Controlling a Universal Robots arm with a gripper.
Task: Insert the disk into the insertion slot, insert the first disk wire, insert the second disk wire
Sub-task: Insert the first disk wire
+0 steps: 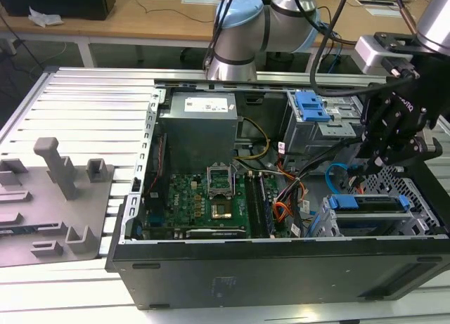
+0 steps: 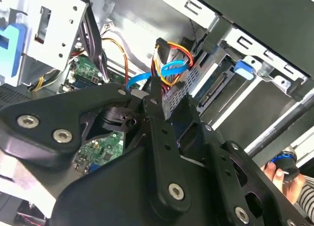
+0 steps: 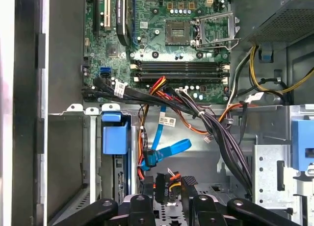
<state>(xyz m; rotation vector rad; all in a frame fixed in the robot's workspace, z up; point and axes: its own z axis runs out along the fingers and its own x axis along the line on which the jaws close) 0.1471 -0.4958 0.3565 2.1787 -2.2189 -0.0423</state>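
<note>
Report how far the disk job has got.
Done, it seems: the disk sits in the insertion slot, with its blue carrier at the cage mouth. In hand: the tool is at the dark plug of the first disk wire, the orange-yellow bundle; whether that plug is seated I cannot tell. Left: the second disk wire hangs looped beside that bundle, apparently not yet plugged into the disk.

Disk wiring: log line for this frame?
disk: in insertion slot | claw: open, at orange-yellow wire plug | second disk wire: looped near claw
</note>
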